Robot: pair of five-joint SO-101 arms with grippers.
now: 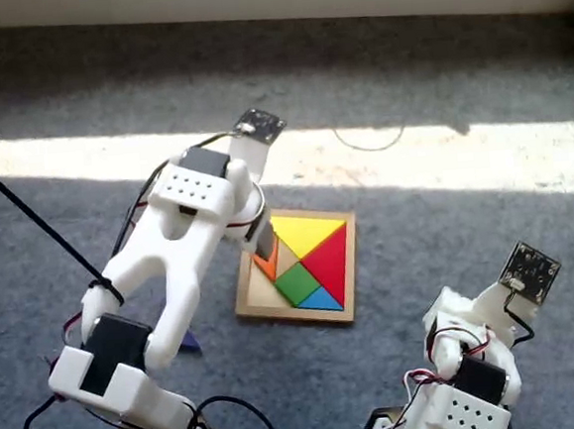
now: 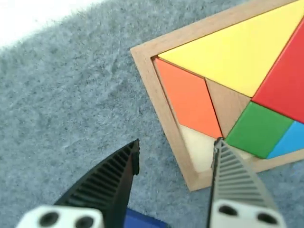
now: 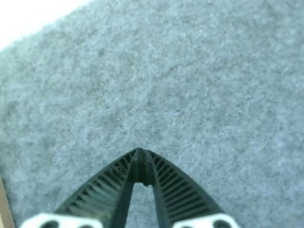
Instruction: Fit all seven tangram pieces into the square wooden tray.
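Plainly, the square wooden tray [image 2: 165, 114] is most of the way filled. A large yellow triangle [image 2: 237, 47], a large red triangle [image 2: 285, 80], a green square [image 2: 259, 129], a light blue triangle [image 2: 290, 142] and an orange parallelogram [image 2: 187, 97] lie flat inside it, edge to edge. Between the orange, yellow and green pieces a small triangular piece [image 2: 229, 102] shows brown wood. The corner nearest the left arm holds a pale corner patch [image 2: 198, 147]; whether that is bare tray floor or a light piece cannot be told.

The left gripper [image 2: 177, 142] hovers over that same corner with its jaws spread wide and nothing between them. One finger is above the grey carpet [image 2: 71, 104] outside the rim, the other above the tray's inner edge.

The relation that matters is behind those jaws. A dark blue piece [image 1: 191, 342] lies on the carpet outside the tray, back toward the left arm's own base and partly under the arm in the high view. So the jaws face the tray while the loose piece sits the opposite way. Too little of it shows to judge its shape or long axis.

The left arm is clearly the nearer one. The right gripper [image 3: 141, 156] is well off to the other side of the tray over plain carpet, jaws pressed together and empty. Judging from this, the next move would call for the left arm to draw back over the blue piece.
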